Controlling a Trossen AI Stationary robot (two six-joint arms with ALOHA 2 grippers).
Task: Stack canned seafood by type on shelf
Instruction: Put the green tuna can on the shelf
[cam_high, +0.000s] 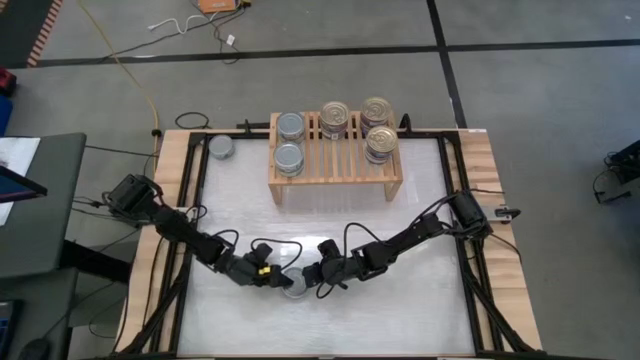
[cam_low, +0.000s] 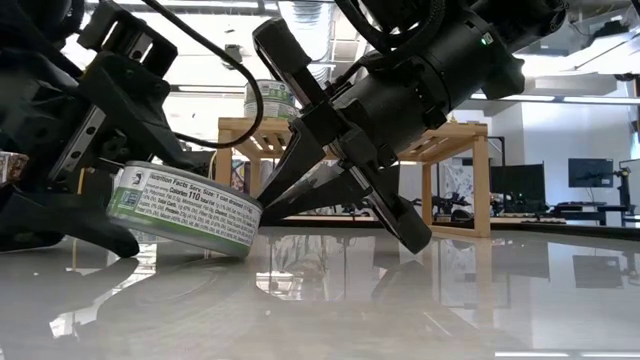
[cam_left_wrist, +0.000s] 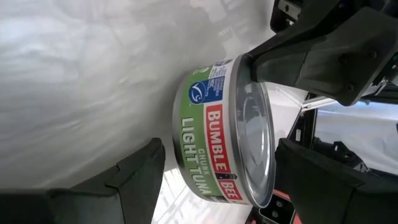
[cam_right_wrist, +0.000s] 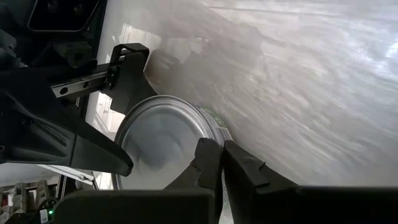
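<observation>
Near the front middle of the table, I have both arms converging on one tuna can, a green-labelled tin with a plain silver top. My low camera shows the can tilted, its left edge lifted and its right edge touching the glossy surface. The left gripper is spread wide around it: in my left wrist camera one dark finger sits apart from the label side of the can and the other finger stands off the silver lid, so nothing is clamped. The right gripper comes in from the right with its two fingers pressed together, tips resting against the rim of the can; it grasps nothing.

At the far side stands the shelf, a low light-wood rack with a slatted top. Two silver-topped cans sit on its left end, one nearer and one farther. Three gold-topped stacks fill the middle and right. One more silver-topped can rests on the table just left of the shelf, apart from it
</observation>
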